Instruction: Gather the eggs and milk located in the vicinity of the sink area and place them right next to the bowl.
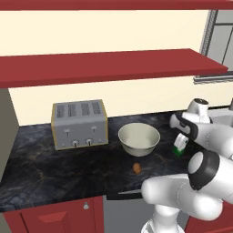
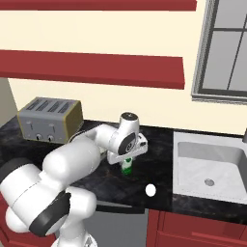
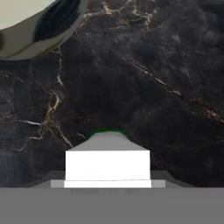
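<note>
Just right of the bowl (image 1: pixel 139 138), the jaws are clamped on the milk (image 1: pixel 180 145), a small white carton with green marks, held at the dark veined stone worktop (image 1: pixel 54 168). A smooth brown egg (image 1: pixel 137 168) lies before the round off-white bowl.

Dark marbled table (image 1: pixel 41 168): toaster (image 1: pixel 79 124) at back L, bowl (image 1: pixel 139 139) just R of it, brown egg (image 1: pixel 137 168) near bowl's front. Milk carton (image 1: pixel 180 144) R of bowl, base at table surface. White egg (image 2: pixel 150 190) nr front edge; sink (image 2: pixel 209 166) set in at R.
</note>
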Available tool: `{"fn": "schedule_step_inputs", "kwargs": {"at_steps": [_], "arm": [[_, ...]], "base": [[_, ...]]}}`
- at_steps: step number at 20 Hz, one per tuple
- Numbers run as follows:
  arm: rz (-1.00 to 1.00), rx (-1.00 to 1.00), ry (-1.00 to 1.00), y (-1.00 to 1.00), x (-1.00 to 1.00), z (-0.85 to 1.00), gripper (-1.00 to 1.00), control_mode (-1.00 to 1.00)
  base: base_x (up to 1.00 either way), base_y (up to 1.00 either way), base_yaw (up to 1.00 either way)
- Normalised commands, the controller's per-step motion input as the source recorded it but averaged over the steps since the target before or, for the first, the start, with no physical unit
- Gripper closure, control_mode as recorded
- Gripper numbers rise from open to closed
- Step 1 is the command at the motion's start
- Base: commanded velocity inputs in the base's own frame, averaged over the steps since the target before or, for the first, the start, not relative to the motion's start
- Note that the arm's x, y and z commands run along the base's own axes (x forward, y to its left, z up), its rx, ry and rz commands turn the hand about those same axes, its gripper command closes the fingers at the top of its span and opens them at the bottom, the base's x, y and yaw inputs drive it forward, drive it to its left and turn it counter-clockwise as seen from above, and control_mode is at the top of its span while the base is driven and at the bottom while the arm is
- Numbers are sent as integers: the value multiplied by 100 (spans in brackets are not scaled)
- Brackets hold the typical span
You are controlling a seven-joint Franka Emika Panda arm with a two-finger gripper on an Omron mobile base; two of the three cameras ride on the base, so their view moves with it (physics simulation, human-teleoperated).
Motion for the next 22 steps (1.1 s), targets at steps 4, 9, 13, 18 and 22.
{"fn": "schedule_step_inputs", "kwargs": {"at_steps": [4, 9, 13, 18, 22], "arm": [[33, 0, -1, 26, 47, 0, 100, -100], [21, -1, 8, 25, 44, 0, 100, -100], [20, 0, 1, 20, 22, 0, 100, -100], [14, 0, 0, 14, 8, 0, 100, -100], [10, 0, 1, 18, 1, -10, 100, -100]], "base": [[0, 0, 0], [0, 0, 0], [0, 0, 0], [0, 0, 0], [0, 0, 0]]}}
